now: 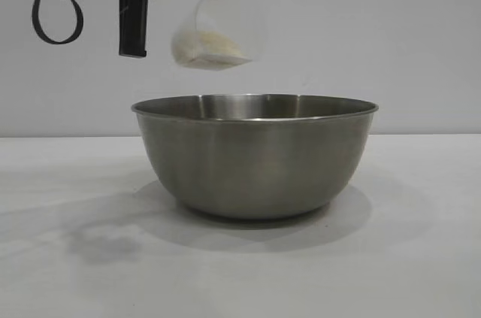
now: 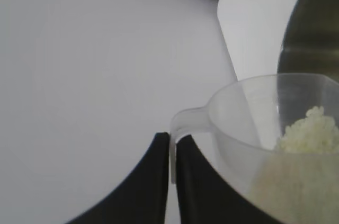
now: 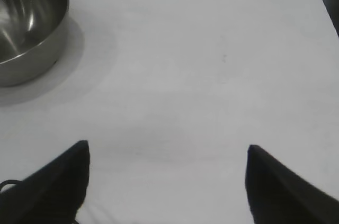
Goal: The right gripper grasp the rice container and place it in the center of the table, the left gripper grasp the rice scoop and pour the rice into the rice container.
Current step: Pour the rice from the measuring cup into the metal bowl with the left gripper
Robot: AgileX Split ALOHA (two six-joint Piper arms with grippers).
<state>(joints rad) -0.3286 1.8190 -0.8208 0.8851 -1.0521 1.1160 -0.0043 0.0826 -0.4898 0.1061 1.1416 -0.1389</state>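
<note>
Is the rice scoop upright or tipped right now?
Tipped. The rice scoop, held by the left gripper above the rice container, lies on its side, with rice heaped against its low wall.

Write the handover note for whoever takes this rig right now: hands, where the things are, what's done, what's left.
Left hand: shut on the handle of the rice scoop, holding it tilted above the near-left rim of the rice container.
Right hand: open, empty, parked over bare table, away from the container.
Rice: in the scoop, heaped toward the lowered side; none seen falling.
Done: container set on the table, scoop picked up and brought over it.
Left: tip the scoop further until the rice pours into the container. Whether any rice has already landed inside cannot be seen.
</note>
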